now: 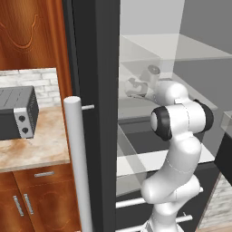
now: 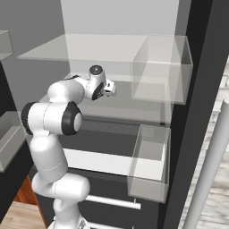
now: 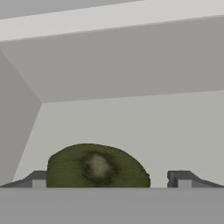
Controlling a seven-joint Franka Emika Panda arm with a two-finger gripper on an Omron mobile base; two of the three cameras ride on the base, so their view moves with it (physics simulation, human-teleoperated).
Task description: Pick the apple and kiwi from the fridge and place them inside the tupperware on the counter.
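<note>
The kiwi [image 3: 94,168], dark olive-brown, lies on the pale floor of a shelf inside the fridge [image 2: 112,18]. It sits between the fingertips of my gripper [image 3: 109,180], close to the left fingertip [image 3: 38,179], with a gap to the right one. The jaws stand open around it. In the right base view the gripper [image 2: 112,89] reaches deep onto the middle glass shelf [image 2: 89,49]; in the left base view the hand [image 1: 138,85] shows through the fridge's glass. The apple and the tupperware are out of view.
The fridge door's dark edge [image 1: 97,90] and long white handle [image 1: 77,158] stand left of the arm. Two clear door bins [image 2: 161,67] [image 2: 150,163] hang on the right. A grey toaster oven [image 1: 18,113] sits on the marbled counter [image 1: 41,147].
</note>
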